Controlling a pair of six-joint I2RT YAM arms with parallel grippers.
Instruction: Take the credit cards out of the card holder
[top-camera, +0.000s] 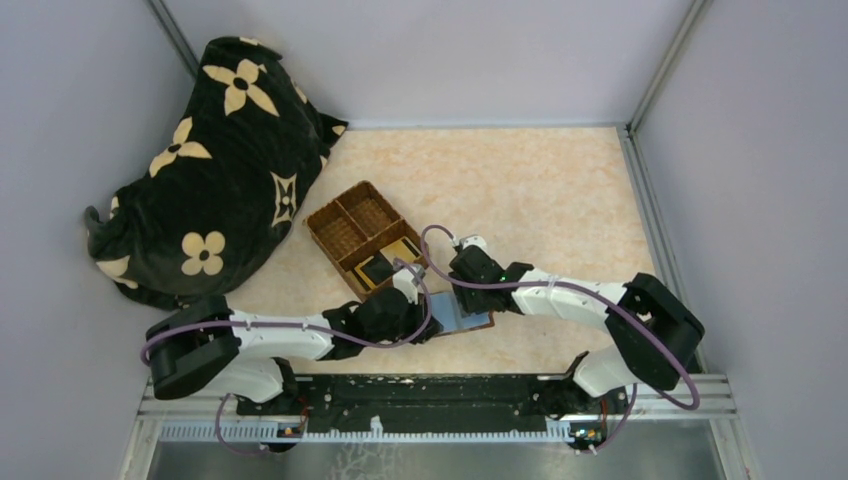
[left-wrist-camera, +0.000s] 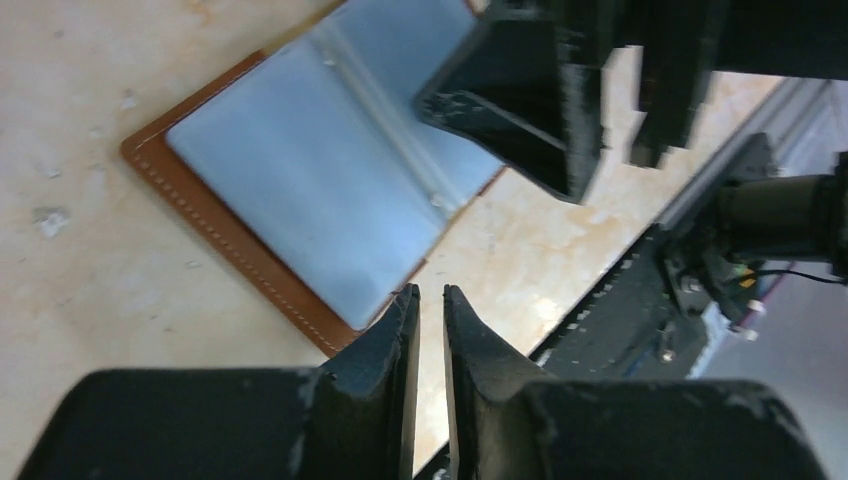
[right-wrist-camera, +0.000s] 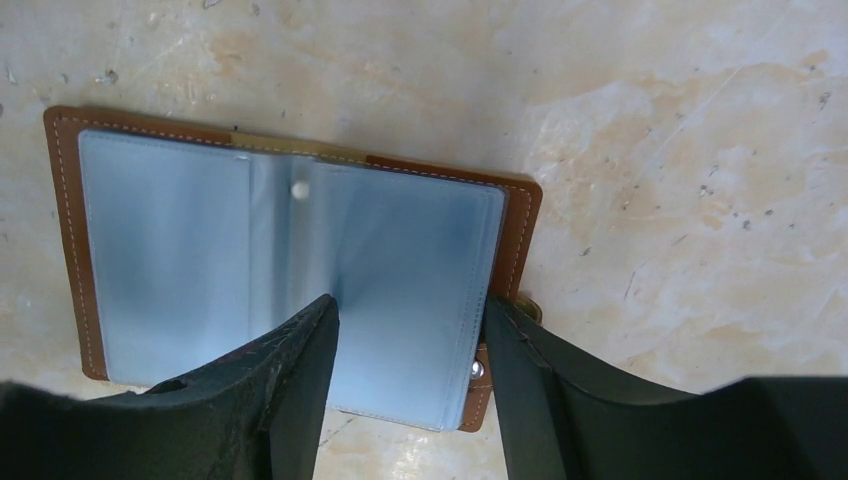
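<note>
You had the small reddish-brown leather card holder (right-wrist-camera: 290, 250) lying open on the beige marbled table (right-wrist-camera: 700, 150), grey-blue sleeves up, near the woven brown wicker tray (top-camera: 340, 215). Your right gripper (right-wrist-camera: 410, 310) straddled one half with its jaws spread wide, probably to pin it flat. Your left gripper (left-wrist-camera: 430, 292) hung by the holder's corner, jaws nearly together on nothing. The credit cards (top-camera: 402, 250), one of them gold-tan, lay in the tray's near compartment. The sleeves looked empty, so I judge little remained.
</note>
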